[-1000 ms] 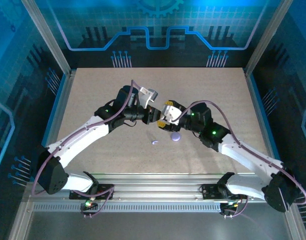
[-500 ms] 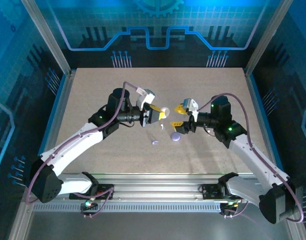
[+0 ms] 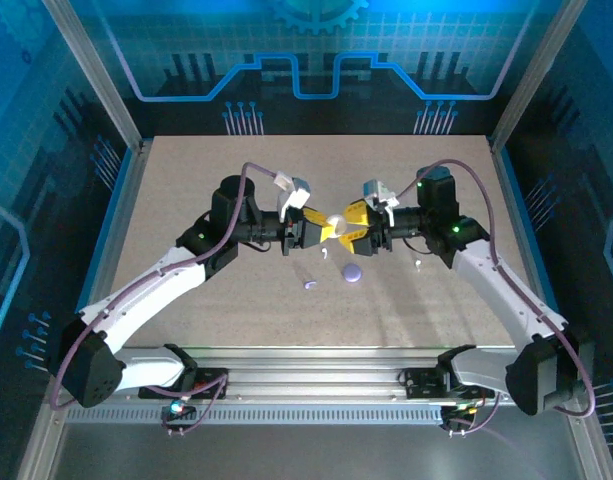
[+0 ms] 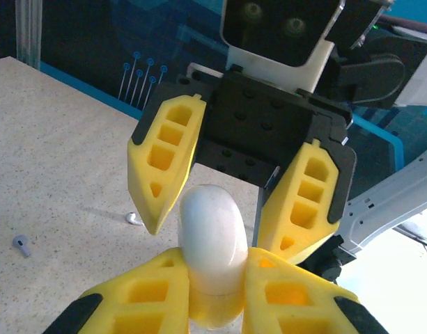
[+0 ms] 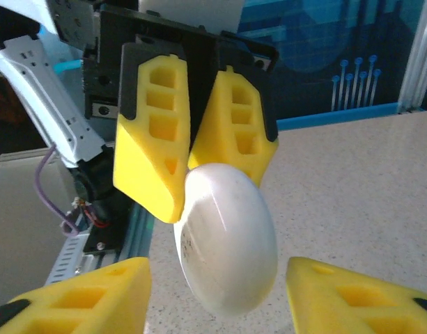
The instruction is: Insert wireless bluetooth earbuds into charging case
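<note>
The off-white case piece [image 5: 227, 240] is held in the air, beyond the lavender case piece [image 3: 353, 271] and a little to its left, as the overhead camera sees it. The left gripper [image 3: 322, 227] has its jaws pinched on one end of it. The free end sticks out away from those jaws and points straight at the right gripper [image 3: 349, 228], so its long axis runs roughly level along the line between the two grippers.

In the left wrist view the piece shows edge-on, as a narrow rounded tongue rising from between the yellow fingers [image 4: 297, 299]. In the right wrist view its broad face shows as a smooth, glossy egg-shaped oval leaning slightly to one side, with faint grey marks near its lower left rim.

The right gripper faces it head-on with jaws spread, one yellow finger on each side of the free end. A visible gap remains on both sides, so they do not touch it.

The lavender case piece lies flat on the speckled tabletop [image 3: 236, 170], a round pale-purple disc. A lavender earbud [image 3: 308, 284] lies on the tabletop to its left and slightly nearer the arm bases. A white earbud [image 3: 324, 253] lies to its left and farther back, between it and the held piece.
</note>
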Controlling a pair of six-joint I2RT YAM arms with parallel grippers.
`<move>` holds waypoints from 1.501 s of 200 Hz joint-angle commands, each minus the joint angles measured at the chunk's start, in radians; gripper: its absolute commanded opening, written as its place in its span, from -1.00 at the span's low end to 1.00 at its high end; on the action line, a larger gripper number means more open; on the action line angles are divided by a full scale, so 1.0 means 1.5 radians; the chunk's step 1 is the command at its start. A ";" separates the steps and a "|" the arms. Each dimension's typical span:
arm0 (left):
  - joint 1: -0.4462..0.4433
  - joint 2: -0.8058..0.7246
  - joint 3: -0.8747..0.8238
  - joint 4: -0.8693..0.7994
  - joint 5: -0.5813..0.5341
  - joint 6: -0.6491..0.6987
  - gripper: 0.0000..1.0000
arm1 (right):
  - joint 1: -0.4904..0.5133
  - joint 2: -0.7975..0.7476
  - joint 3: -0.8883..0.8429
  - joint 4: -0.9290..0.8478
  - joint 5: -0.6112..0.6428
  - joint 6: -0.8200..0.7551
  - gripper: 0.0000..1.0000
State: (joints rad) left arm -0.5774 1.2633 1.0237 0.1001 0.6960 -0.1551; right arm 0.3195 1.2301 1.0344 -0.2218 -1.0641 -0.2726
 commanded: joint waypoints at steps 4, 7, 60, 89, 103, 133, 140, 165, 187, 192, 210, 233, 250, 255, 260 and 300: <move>-0.004 -0.017 -0.006 0.024 0.029 0.012 -0.65 | 0.002 0.019 0.047 -0.095 -0.082 -0.068 -0.07; -0.004 -0.017 -0.006 0.023 0.029 0.012 -0.66 | 0.002 0.019 0.050 -0.102 -0.087 -0.075 -0.09; -0.005 -0.006 0.000 0.012 0.049 0.015 -0.65 | 0.003 0.055 0.106 -0.208 -0.139 -0.179 -0.36; -0.008 -0.004 0.004 -0.003 0.055 0.027 -0.66 | 0.005 0.078 0.136 -0.274 -0.152 -0.232 -0.37; -0.008 -0.005 0.006 -0.010 0.055 0.033 -0.66 | 0.004 0.086 0.148 -0.307 -0.160 -0.260 -0.37; -0.008 -0.003 0.011 -0.036 0.054 0.051 -0.67 | 0.002 0.100 0.166 -0.353 -0.176 -0.299 -0.26; -0.008 -0.003 0.012 -0.040 0.054 0.054 -0.67 | 0.002 0.101 0.168 -0.360 -0.178 -0.304 -0.24; -0.008 -0.001 0.015 -0.054 0.056 0.068 -0.67 | 0.002 0.108 0.177 -0.386 -0.183 -0.320 -0.25; -0.007 -0.001 0.019 -0.067 0.055 0.078 -0.67 | 0.001 0.111 0.183 -0.408 -0.179 -0.334 -0.37; -0.007 -0.001 0.020 -0.066 0.056 0.078 -0.67 | 0.002 0.111 0.183 -0.410 -0.177 -0.335 -0.40; -0.007 0.000 0.021 -0.068 0.055 0.080 -0.67 | 0.001 0.110 0.182 -0.413 -0.171 -0.336 -0.53; -0.008 0.000 0.024 -0.073 0.053 0.084 -0.57 | 0.001 0.105 0.181 -0.411 -0.155 -0.337 -0.77; -0.008 -0.001 0.023 -0.069 0.032 0.081 -0.12 | -0.002 0.093 0.173 -0.391 -0.138 -0.321 -0.82; -0.007 -0.001 0.022 -0.068 0.025 0.081 0.03 | -0.004 0.087 0.167 -0.377 -0.136 -0.309 -0.82; -0.008 -0.003 0.019 -0.065 0.020 0.084 0.17 | -0.007 0.082 0.160 -0.357 -0.134 -0.292 -0.82; -0.008 -0.019 -0.014 -0.014 0.017 0.098 0.39 | -0.024 0.004 0.057 -0.143 -0.092 -0.120 -0.82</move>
State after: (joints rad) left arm -0.5911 1.2629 1.0237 0.0303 0.7330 -0.0444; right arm 0.2993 1.3117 1.1957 -0.6346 -1.2415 -0.6178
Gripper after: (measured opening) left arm 0.701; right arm 0.138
